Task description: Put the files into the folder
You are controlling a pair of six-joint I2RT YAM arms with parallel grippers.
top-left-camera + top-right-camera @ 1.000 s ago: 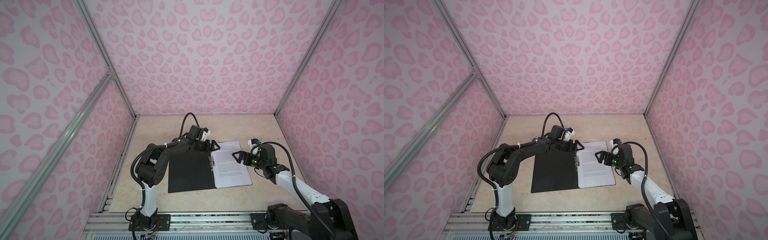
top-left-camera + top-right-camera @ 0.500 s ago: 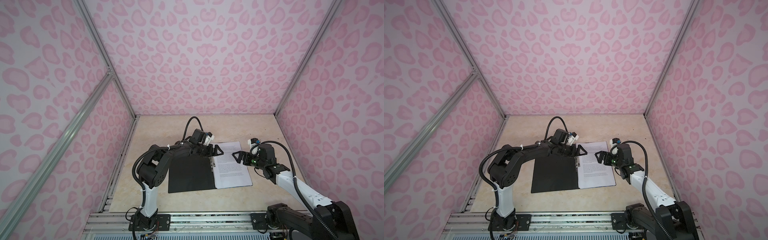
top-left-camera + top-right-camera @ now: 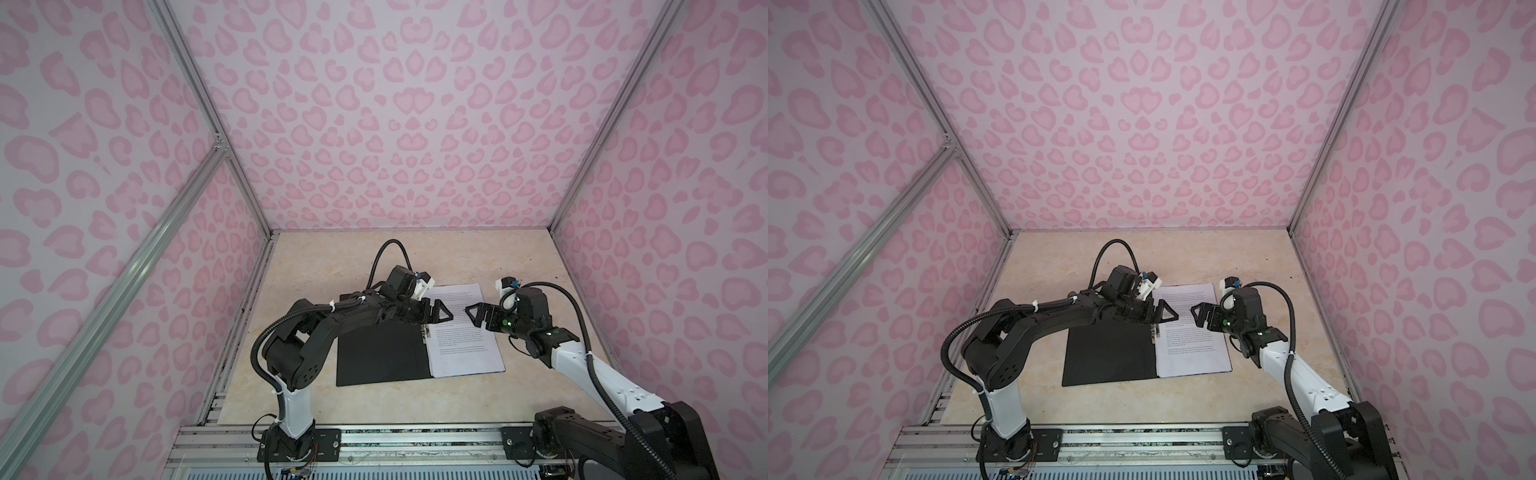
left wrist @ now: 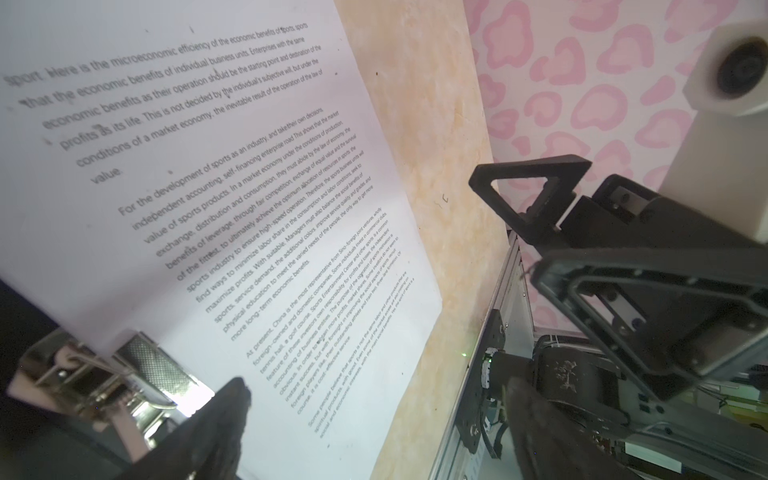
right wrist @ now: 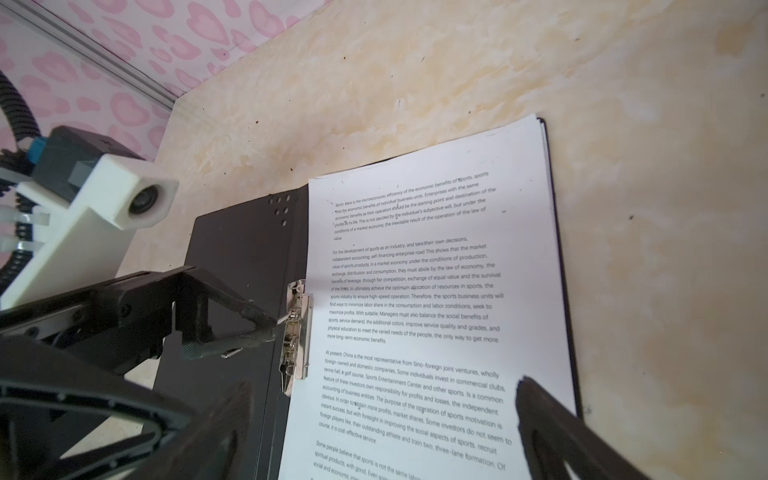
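Folder (image 3: 380,353): open flat, files (image 3: 463,349) on its right half
Left gripper (image 3: 444,312): spread wide, empty, beside the spine clip (image 5: 297,328)
Right gripper (image 3: 471,312): spread wide, empty, over the files

We can't read the files (image 3: 464,332) in both top views, print too small; in the left wrist view the lines farthest from the lens get tiny and the sheet runs off frame. Sheet count: we can't tell, stack edge too thin. On the folder (image 3: 380,353), the far end of its left cover sits hidden under the left arm (image 3: 332,320); right cover almost wholly under the paper, only a dark rim shows. The clip (image 5: 297,332) is a speck from above, smeared in the left wrist view. The left tool (image 5: 257,332) tip by the clip: touching or not, we can't tell. The right tool (image 5: 382,419) fingers (image 5: 552,432) blurred, cut by the frame.
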